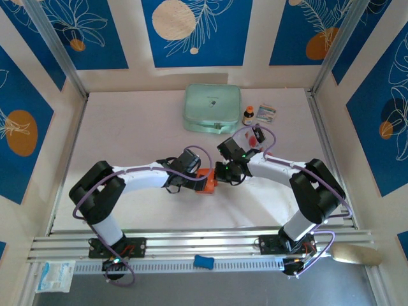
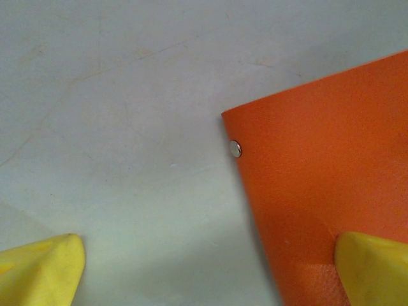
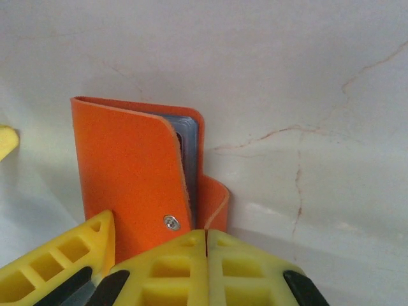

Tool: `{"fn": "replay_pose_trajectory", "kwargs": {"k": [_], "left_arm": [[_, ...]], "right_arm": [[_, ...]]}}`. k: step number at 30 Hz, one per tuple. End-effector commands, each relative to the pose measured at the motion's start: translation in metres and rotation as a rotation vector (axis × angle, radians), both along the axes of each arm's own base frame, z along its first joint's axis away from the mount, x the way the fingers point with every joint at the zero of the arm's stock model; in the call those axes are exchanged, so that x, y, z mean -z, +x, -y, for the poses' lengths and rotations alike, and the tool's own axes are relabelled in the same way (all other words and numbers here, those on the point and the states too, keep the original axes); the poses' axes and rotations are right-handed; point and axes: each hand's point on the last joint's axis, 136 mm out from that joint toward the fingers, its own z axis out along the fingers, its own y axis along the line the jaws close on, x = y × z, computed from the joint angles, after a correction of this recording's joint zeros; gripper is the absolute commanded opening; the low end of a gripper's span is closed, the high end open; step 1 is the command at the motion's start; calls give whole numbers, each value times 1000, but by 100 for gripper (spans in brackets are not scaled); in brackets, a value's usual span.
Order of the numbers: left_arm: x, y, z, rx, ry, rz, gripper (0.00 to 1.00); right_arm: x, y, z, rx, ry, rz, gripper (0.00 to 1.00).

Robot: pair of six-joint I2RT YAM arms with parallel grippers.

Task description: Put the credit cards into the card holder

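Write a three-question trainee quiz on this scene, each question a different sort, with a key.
1. True or false: the left hand is open, with one fingertip over the card holder.
2. In the top view, which stands just right of the mint-green case? A) small bottle B) mug C) scissors
3. Fill in: the card holder's snap button is ___ in colour.
Key: 1 true; 2 A; 3 silver.
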Motion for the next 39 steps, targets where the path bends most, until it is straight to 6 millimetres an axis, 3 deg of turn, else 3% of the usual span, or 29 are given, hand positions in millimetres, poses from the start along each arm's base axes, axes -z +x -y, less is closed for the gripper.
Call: {"fn": "replay_pose_trajectory", "kwargs": {"k": [1,11,20,39], "left_arm": [[31,-17,-30,0,150,-61,100],[32,-18,-29,-3,141,-62,100],[32,-17,-30,-6,141,-58,100],[31,-18,-31,-5,142,-58,100]], "right_arm": [[-14,1,-11,-3,82,6,0],[-11,6,-30,-3,159,-27,0],[0,0,-34,-6,158,-55,0],[39,-23,-8,60,76,-134,0]]}}
